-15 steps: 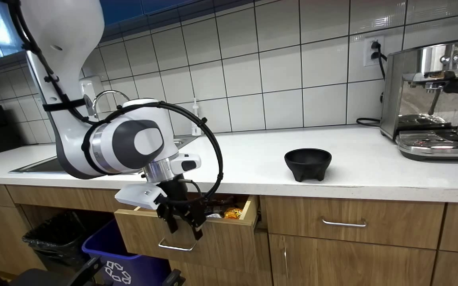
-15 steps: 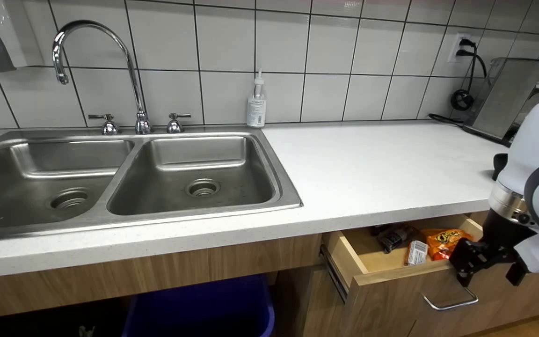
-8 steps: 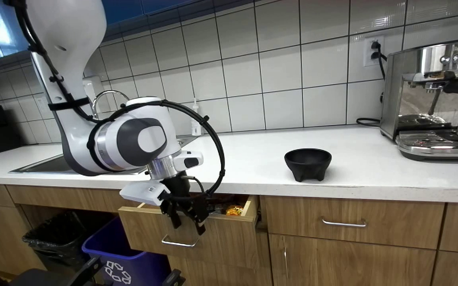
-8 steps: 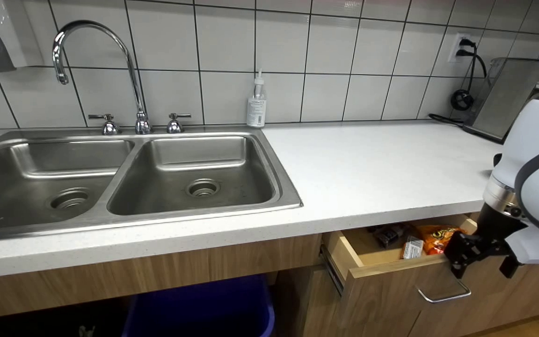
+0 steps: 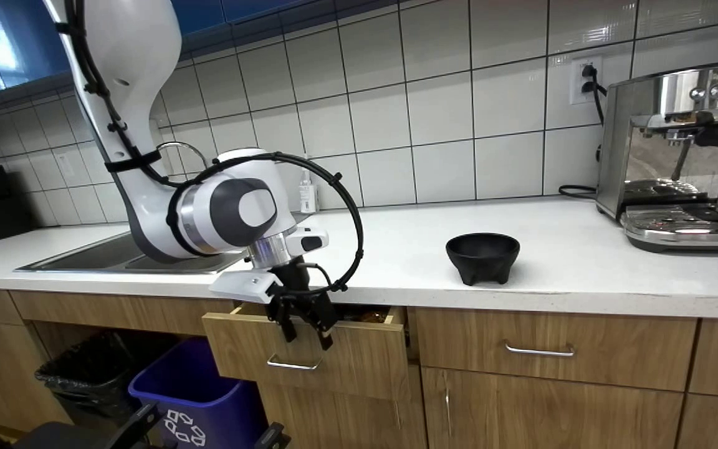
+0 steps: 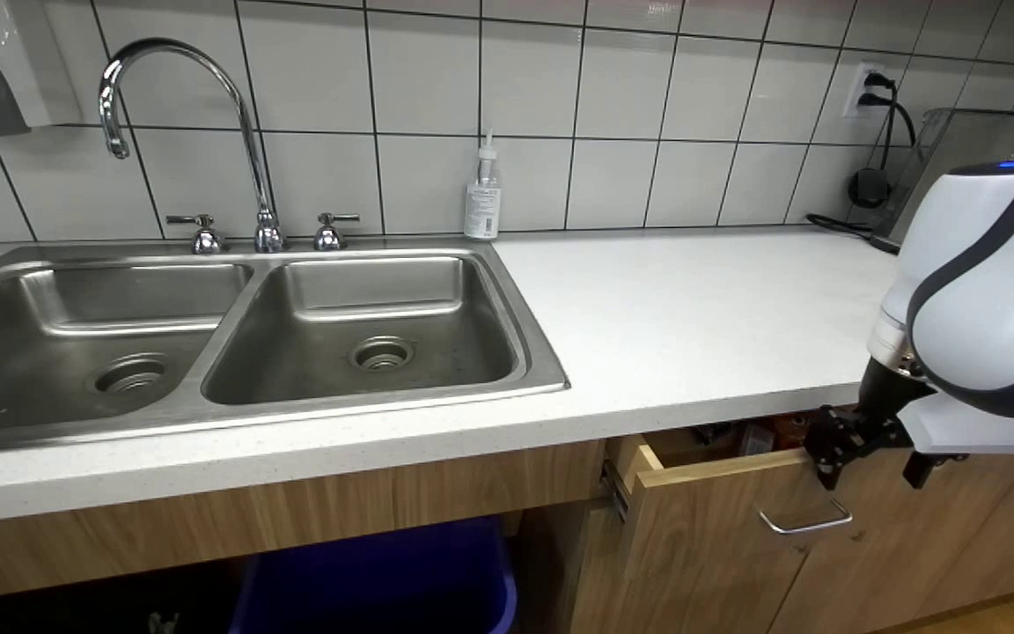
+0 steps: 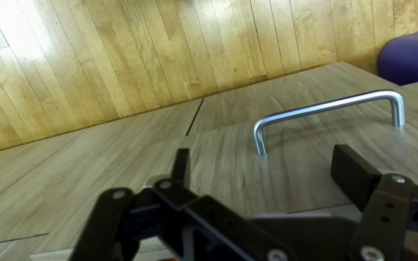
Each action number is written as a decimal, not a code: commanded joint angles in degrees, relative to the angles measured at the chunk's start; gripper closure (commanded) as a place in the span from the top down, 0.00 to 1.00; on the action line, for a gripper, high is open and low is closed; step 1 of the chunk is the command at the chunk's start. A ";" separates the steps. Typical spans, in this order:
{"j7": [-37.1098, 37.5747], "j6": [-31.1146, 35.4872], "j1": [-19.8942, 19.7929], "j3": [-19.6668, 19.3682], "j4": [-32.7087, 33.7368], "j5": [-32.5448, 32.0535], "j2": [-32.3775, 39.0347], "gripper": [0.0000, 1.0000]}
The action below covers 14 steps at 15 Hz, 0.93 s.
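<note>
1. Trash can: stands at the far left under the counter, lined with a black bag.
2. Blue bin: stands just right of the trash can, also below the counter, and shows a white recycling sign on the front.
3. Sink: lies set into the counter, steel and double, with a curved tap behind.
4. Bottle: stands upright near the sink's back right corner, close to the tiled wall.
5. Drawer: juts part-way out from below the counter, right of the blue bin in both exterior views. Holds a few packets, partly hidden from sight. Carries a metal handle on the front.
6. Gripper: hangs released at the drawer front, with black fingers spread well apart. Points down, just above the handle in both exterior views. Touches the drawer.
7. Bowl: stands upright on the counter, well right of the gripper, black and on short feet.
8. Coffee machine: stands at the far right on the counter, silver, just beside a wall outlet.
</note>
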 commanded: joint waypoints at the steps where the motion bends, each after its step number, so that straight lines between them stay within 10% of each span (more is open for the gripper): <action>1: 2.51 -2.93 -1.07 1.33 6.92 0.91 2.17 1.00; 14: 2.39 -8.62 -3.92 4.72 12.89 0.95 4.05 1.00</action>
